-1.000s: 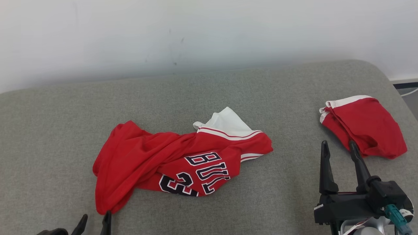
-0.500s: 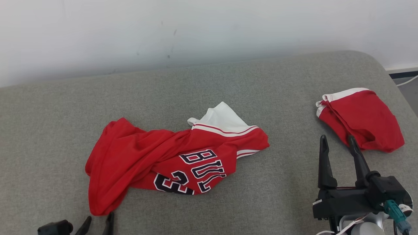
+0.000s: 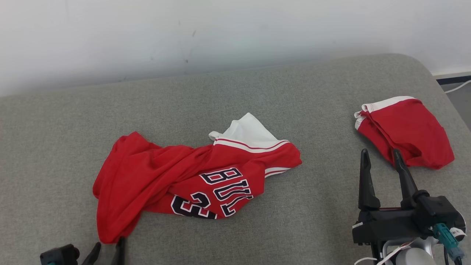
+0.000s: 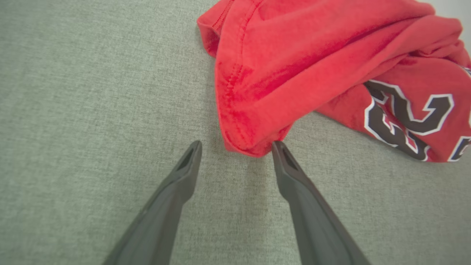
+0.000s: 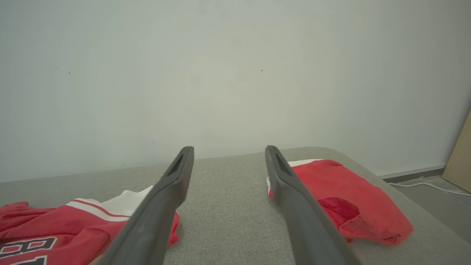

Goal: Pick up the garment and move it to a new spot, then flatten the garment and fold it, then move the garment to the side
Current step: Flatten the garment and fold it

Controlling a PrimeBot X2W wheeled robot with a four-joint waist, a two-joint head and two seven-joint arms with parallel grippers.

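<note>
Left fingers [image 4: 294,176]: spread wide, nothing between them but air and the jersey's near corner at tip level; one tip touches the hem.
Left gripper [image 3: 108,243]: low at near left edge of head view, tips right at the jersey's nearest fold.
Right fingers [image 5: 173,184]: wide apart, empty.
Right gripper [image 3: 380,152]: near right, raised off the cushion, pointing toward the wall.
Jersey [image 3: 176,176]: red basketball jersey, "BUL" and "23" lettering showing, crumpled mid-cushion, not flat; white panel with red stripe at its far edge.
Folded red garment [image 3: 404,129]: white-trimmed, folded, far right on the cushion, well apart from the jersey, just past the right fingertips in head view.
Cushion [image 3: 331,92]: grey woven fabric, rounded far-right corner.
Wall [image 3: 235,29]: plain white, few small marks.
Cable [image 3: 460,86]: white, on floor past the cushion's right corner.
</note>
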